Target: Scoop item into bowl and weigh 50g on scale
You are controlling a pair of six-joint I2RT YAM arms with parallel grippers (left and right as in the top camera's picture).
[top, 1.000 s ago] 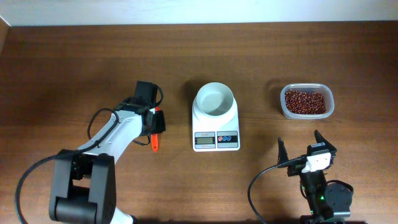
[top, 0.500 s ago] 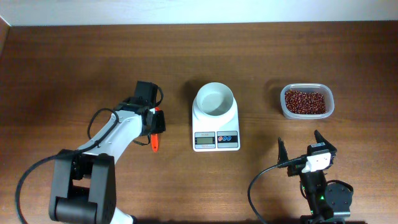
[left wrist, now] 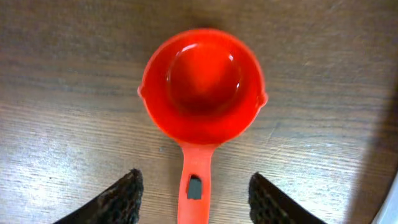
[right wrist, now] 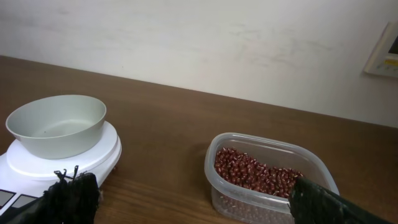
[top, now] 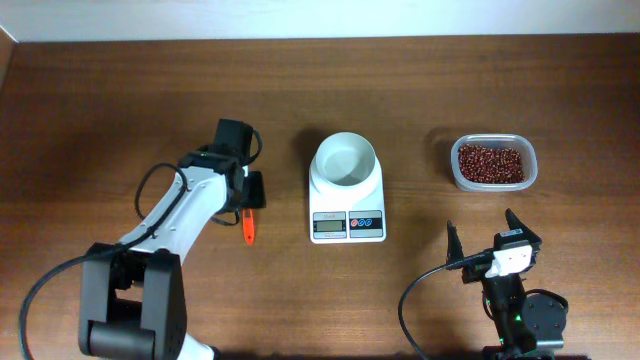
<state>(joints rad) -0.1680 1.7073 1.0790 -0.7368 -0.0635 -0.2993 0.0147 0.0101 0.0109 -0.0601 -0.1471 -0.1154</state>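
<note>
**Overhead.** The left arm reaches across the tabletop point(top: 120, 100) to a spot just left of the scale point(top: 347, 226). The left end effector point(top: 247, 192) hangs over the head of a red scoop point(top: 247, 229), whose handle lies flat. Since the earlier frame this arm has risen slightly. The right end effector point(top: 480, 221) is unchanged, parked to the front right of the scale with its jaws wide apart. The bowl point(top: 345, 160) sits on the scale. The beans point(top: 490, 162) fill a clear tub point(top: 456, 178) well to the right of the scale.

**Left wrist.** The fingers point(left wrist: 121, 199) stand apart on either side of the scoop's handle without touching it: open, holding nothing. The scoop point(left wrist: 202, 87) is empty.

**Right wrist.** The end effector point(right wrist: 186, 180) is open and empty. The bowl point(right wrist: 56, 124) on the scale point(right wrist: 102, 155) shows no beans. The beans point(right wrist: 255, 171) remain in the tub point(right wrist: 273, 205), which is partly hidden by the right finger.
</note>
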